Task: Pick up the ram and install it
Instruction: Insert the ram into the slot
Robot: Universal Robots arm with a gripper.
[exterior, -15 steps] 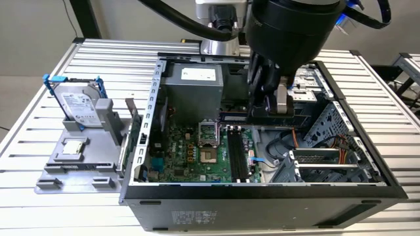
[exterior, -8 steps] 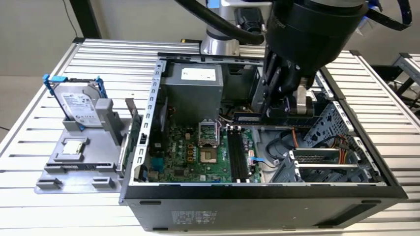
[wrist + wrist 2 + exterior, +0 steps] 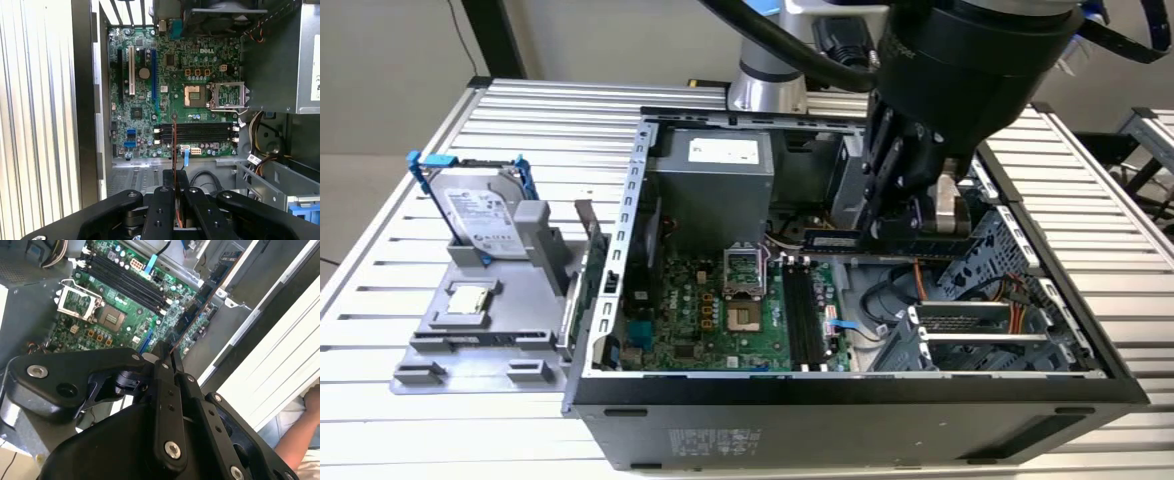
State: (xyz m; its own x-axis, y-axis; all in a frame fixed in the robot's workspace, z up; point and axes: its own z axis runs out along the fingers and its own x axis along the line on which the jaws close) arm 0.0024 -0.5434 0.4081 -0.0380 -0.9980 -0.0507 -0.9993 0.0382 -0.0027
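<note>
Jaws grip the ram (image 3: 841,239) level, its length crossing the slots (image 3: 803,310).

The gripper (image 3: 174,176) is matte black, its jointed finger links (image 3: 161,212) pinned with round silver screws (image 3: 172,450). In the exterior view a broad black cylindrical wrist (image 3: 974,50) carries it, with a thick black cable (image 3: 774,42) curving beside a silver arm tube (image 3: 767,88).

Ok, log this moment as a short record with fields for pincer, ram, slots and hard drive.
pincer: shut on the ram, above the open case
ram: held edge-on over the motherboard, not seated
memory slots: black, nothing seated in them
hard drive: upright in the grey holder, outside the case, at the exterior view's left
</note>
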